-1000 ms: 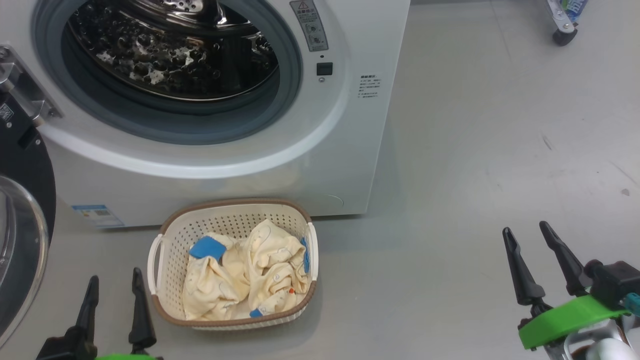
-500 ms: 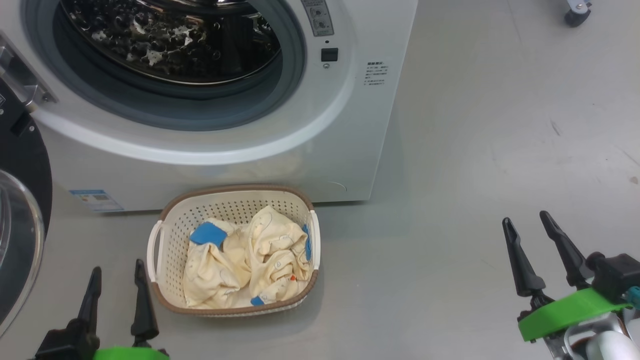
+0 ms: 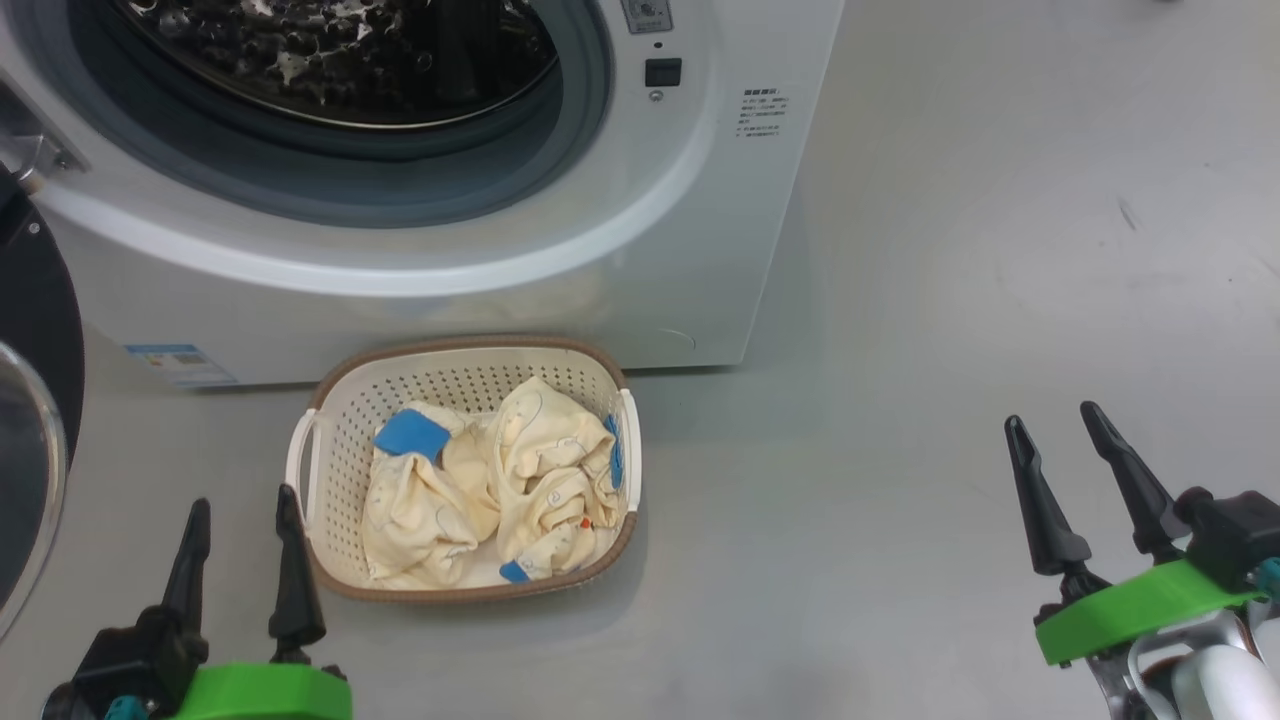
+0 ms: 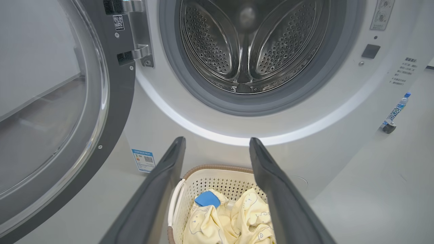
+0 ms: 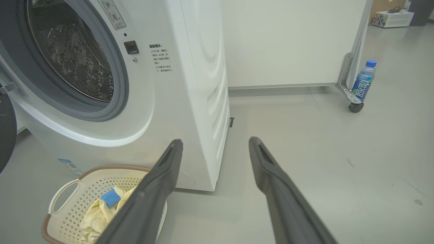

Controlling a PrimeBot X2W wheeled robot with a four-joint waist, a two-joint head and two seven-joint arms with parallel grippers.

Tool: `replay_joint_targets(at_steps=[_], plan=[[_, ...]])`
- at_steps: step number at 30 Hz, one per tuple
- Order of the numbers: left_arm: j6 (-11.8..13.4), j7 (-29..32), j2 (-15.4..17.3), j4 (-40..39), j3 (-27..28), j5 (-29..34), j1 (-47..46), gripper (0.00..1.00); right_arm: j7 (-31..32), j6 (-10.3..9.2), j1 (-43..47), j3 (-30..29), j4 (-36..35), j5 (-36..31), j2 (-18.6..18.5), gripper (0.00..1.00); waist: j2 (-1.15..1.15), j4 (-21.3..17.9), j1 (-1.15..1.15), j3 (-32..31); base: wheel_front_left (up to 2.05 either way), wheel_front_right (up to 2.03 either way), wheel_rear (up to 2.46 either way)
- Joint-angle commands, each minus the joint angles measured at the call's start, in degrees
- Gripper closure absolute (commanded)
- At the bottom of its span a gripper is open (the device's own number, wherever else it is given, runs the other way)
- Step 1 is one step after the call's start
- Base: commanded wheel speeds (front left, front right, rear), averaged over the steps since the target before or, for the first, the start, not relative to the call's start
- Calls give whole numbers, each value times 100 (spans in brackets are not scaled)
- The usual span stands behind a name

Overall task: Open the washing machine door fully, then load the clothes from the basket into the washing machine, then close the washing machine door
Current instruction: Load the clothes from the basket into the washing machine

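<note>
The basket [image 3: 470,343] sits on the grey floor [image 3: 900,400], heaped with the clothes [image 3: 480,490]: cream-yellow, crumpled, blue patches showing. Right behind the basket stands the washing machine [image 3: 600,250], its steel drum [image 4: 247,51] gaping and bare inside as far as I can see. Off to the basket's left, the washing machine door [image 4: 51,118] is swung wide on its metal hinge, glass bowl facing out. The left end effector [image 3: 244,497] hovers close by the basket's near left corner, fingers spread, nothing between them. The right end effector [image 3: 1052,413] hangs well apart to the basket's right, over bare floor, fingers spread too and holding nothing. Far beyond the basket's right side, a blue-capped bottle [image 5: 363,81] stands by a caster.
</note>
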Motion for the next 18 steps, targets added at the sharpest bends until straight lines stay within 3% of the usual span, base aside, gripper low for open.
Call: replay_joint_targets(at_steps=[1, 18], plan=[[-20, -81, 43, -153, 172, -32, -224, 0, -62, -2, -218, 101, -195, -28, -97, 0, 0, 16, 0, 101, 0, 0, 0], [-303, -81, 11, 827, 31, -91, -1857, 0, -62, -2, -708, 233, -239, -34, -80, 0, 0, 76, 0, 1189, 0, 0, 0]])
